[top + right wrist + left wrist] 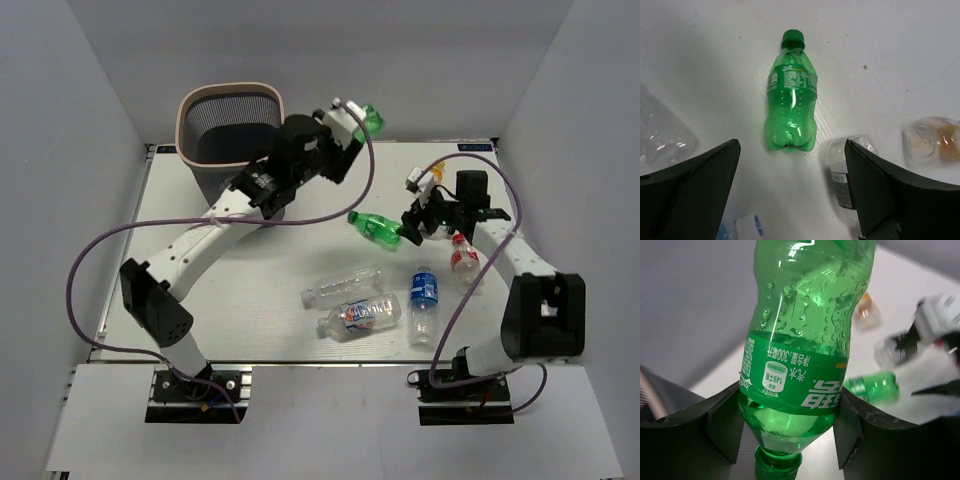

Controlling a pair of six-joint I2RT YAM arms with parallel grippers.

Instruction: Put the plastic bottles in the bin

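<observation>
Left hand point(785, 427) clamps green bottle point(805, 315) high near bin point(228, 92), we judge for dropping | right hand point(791, 150) open above second green bottle point(790, 100)

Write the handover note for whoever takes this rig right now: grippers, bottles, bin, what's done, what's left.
Left gripper: shut on a green bottle, held up to the right of the bin in the top view, not over it.
Right gripper: open, above the second green bottle, which lies on the table.
Also on the table: clear bottle, clear labelled bottle, blue-label bottle, red-label bottle, dark-label bottle, small orange bottle.
Done: no bottle visible in the bin.
Left: bin the held bottle, then the other seven.
</observation>
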